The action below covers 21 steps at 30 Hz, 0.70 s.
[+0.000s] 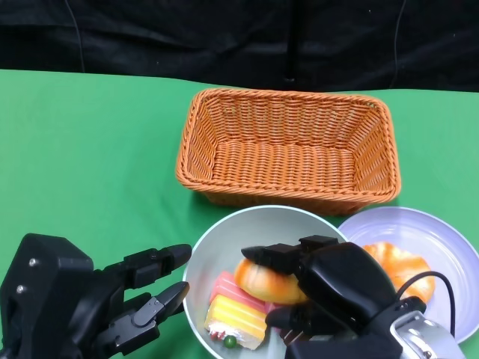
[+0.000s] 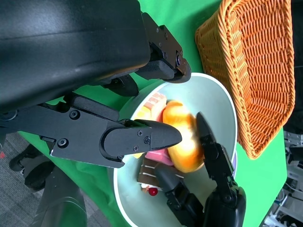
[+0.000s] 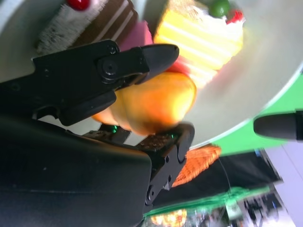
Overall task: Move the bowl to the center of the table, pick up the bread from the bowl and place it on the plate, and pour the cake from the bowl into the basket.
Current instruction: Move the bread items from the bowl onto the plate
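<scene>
The right hand [image 1: 318, 280] reaches into the pale green round bowl [image 1: 206, 250], its fingers [image 1: 271, 256] pinching one glossy orange bread roll [image 1: 268, 281]. Three cake slices share the bowl: a yellow layered one [image 1: 236, 318], a pink one [image 1: 233, 288] and a chocolate one [image 3: 90, 21]. A second orange roll [image 1: 400, 265] lies on the one lilac plate [image 1: 441, 239]. The left hand [image 1: 123, 310] hovers beside the bowl's rim, fingers spread, holding nothing. One orange wicker basket [image 1: 288, 146] stands behind on the green worktop [image 1: 90, 149].

Woven wicker basket [image 1: 288, 149], glossy bowl [image 1: 202, 254]
</scene>
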Each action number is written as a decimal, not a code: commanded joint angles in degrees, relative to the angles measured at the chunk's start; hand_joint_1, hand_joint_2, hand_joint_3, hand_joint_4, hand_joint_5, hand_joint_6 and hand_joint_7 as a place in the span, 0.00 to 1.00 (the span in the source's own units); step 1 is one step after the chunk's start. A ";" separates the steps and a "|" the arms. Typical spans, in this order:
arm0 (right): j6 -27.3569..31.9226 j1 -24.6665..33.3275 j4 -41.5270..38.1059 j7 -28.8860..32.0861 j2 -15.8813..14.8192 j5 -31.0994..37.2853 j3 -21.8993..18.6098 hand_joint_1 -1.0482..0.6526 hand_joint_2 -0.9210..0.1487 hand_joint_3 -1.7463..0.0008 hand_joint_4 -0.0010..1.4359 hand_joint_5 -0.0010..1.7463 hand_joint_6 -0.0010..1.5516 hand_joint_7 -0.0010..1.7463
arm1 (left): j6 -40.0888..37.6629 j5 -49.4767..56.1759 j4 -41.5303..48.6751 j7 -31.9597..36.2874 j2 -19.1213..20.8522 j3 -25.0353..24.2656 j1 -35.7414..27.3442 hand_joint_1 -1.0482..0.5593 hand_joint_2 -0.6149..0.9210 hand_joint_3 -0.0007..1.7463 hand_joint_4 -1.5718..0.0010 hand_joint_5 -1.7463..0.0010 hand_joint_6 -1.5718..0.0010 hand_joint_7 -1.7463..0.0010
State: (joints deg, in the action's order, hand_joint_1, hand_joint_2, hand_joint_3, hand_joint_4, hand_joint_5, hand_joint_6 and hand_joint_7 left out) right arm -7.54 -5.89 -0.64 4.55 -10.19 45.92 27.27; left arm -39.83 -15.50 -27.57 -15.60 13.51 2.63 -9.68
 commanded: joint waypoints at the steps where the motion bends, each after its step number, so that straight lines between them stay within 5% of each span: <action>1: -2.43 0.78 -0.07 4.42 0.88 -1.67 -0.89 0.53 0.13 0.71 0.59 0.68 0.64 0.17 | -0.32 -0.12 -1.09 0.38 0.11 -0.18 -0.16 0.34 1.00 0.23 0.78 0.70 0.73 0.99; 5: -6.56 0.55 0.52 7.78 0.65 -2.99 -1.39 0.57 0.46 0.37 0.67 0.86 0.75 0.30 | 0.03 0.33 -1.10 0.22 0.46 0.18 -0.24 0.34 1.00 0.24 0.78 0.70 0.73 1.00; 8: -9.56 0.54 0.41 10.45 0.99 -3.51 -1.69 0.57 0.62 0.19 0.68 0.98 0.66 0.62 | 0.07 0.15 -0.94 0.14 0.38 -0.01 -0.26 0.34 1.00 0.24 0.78 0.70 0.74 1.00; 10: -11.60 0.47 -0.02 12.30 1.39 -4.02 -1.99 0.56 0.66 0.15 0.69 1.00 0.60 0.78 | 0.10 0.05 -0.75 0.14 0.30 -0.15 -0.24 0.34 1.00 0.24 0.78 0.70 0.73 1.00; 14: -14.63 0.18 -0.23 17.55 2.00 -3.05 -2.87 0.55 0.71 0.12 0.70 1.00 0.57 0.86 | 0.08 0.29 -0.60 0.15 0.47 -0.02 -0.02 0.34 1.00 0.24 0.78 0.70 0.73 1.00; 21: -19.55 -0.67 1.53 21.98 1.41 -3.70 -5.26 0.53 0.63 0.11 0.70 1.00 0.49 0.98 | 0.20 -0.22 0.75 -0.25 0.24 -0.33 0.53 0.34 1.00 0.23 0.77 0.70 0.73 1.00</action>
State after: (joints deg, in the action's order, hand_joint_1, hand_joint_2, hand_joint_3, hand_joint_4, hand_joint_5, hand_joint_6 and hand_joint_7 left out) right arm -26.21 -6.09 -0.43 25.96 -8.41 43.24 23.37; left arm -39.83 -15.56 -27.45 -15.57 13.37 2.70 -9.67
